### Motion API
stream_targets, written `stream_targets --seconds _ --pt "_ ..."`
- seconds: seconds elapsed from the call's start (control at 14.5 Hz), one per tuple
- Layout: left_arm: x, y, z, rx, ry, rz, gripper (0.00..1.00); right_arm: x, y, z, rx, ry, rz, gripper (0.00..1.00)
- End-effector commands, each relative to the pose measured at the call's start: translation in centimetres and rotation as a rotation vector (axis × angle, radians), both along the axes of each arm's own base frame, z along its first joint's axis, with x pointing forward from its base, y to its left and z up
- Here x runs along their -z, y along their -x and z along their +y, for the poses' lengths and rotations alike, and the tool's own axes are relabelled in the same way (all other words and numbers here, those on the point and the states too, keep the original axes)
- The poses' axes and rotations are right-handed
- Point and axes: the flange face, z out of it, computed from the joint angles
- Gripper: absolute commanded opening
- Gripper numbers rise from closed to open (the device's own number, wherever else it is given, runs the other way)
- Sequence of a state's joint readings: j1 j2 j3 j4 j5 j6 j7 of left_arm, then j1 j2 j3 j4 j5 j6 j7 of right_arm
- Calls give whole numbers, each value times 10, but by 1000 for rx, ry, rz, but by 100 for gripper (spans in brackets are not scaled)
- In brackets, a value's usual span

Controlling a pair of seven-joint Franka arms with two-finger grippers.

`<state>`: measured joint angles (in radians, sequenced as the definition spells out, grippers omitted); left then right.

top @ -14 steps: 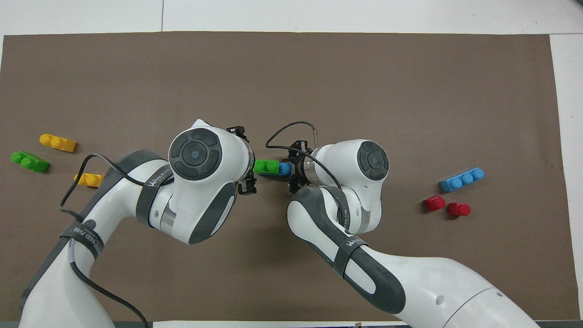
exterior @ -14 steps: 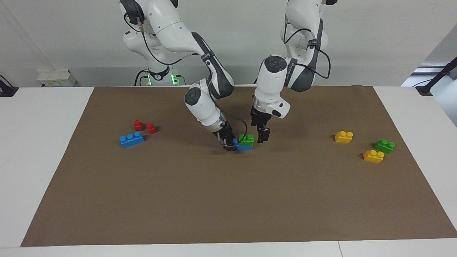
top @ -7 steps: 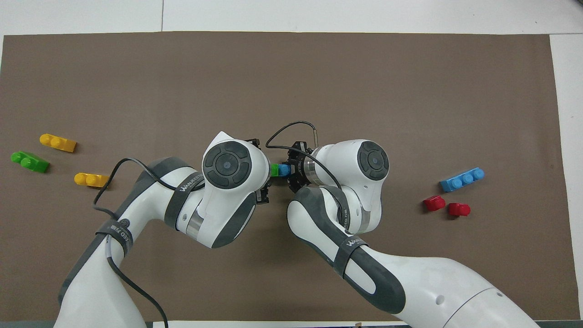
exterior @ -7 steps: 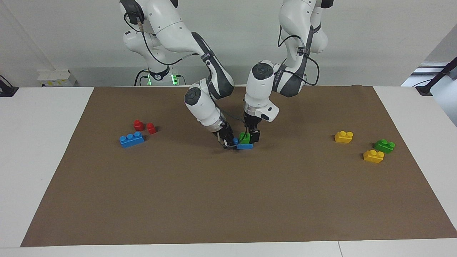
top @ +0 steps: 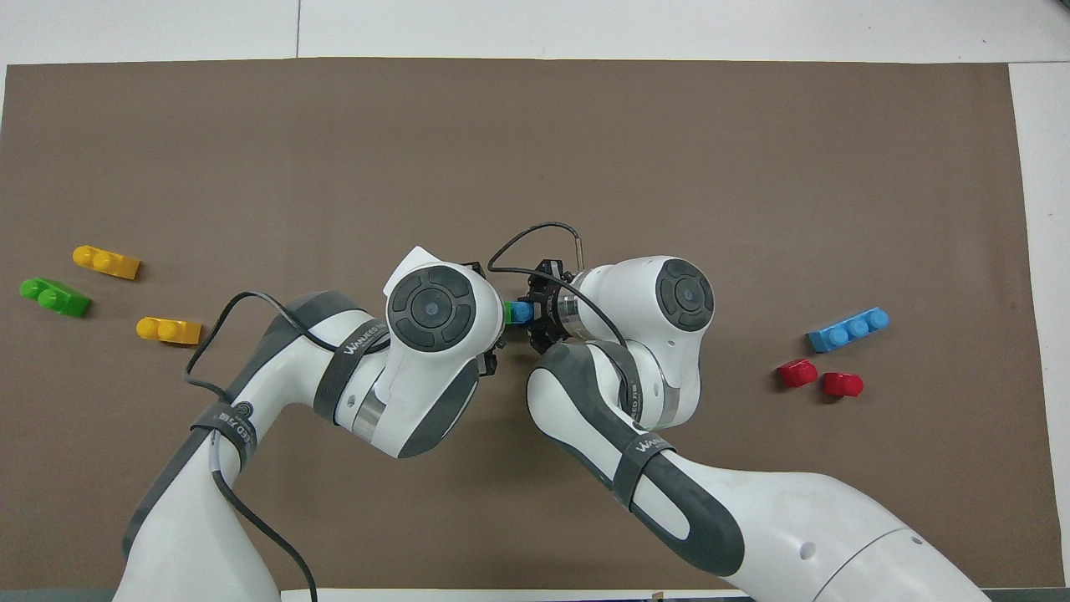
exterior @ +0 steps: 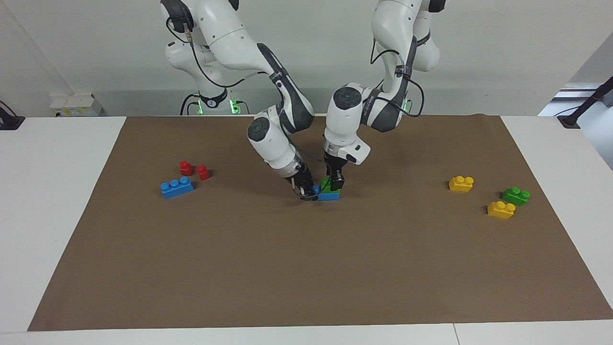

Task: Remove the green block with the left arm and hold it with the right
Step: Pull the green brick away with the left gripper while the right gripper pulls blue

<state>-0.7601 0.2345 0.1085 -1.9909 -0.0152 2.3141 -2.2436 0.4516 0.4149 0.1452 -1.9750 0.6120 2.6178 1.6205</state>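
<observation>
A green block (exterior: 331, 192) sits pressed on a blue brick (exterior: 328, 196) at the middle of the brown mat (exterior: 306, 268). My right gripper (exterior: 307, 191) is low at the mat, shut on the blue brick's end toward the right arm's side. My left gripper (exterior: 334, 181) is down on the green block, open, with a finger on each side of it. In the overhead view only a green sliver (top: 508, 311) and one blue stud (top: 522, 312) show between the two wrists. The left wrist hides the left gripper there. The right gripper (top: 537, 314) shows beside the stud.
A second green block (exterior: 516, 195) and two yellow bricks (exterior: 461, 183) (exterior: 501, 209) lie toward the left arm's end. A blue three-stud brick (exterior: 176, 187) and two red pieces (exterior: 186, 167) (exterior: 203, 172) lie toward the right arm's end.
My left gripper has moved sideways from beside the stacked bricks and come down onto the green block. My right gripper and the blue brick have stayed put.
</observation>
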Motion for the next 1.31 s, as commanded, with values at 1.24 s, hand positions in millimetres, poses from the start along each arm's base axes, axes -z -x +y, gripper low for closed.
stream_targets --seconds 1.24 --pt "-91 -60 157 206 -43 -9 0 -82 -66 -115 -9 -69 24 0"
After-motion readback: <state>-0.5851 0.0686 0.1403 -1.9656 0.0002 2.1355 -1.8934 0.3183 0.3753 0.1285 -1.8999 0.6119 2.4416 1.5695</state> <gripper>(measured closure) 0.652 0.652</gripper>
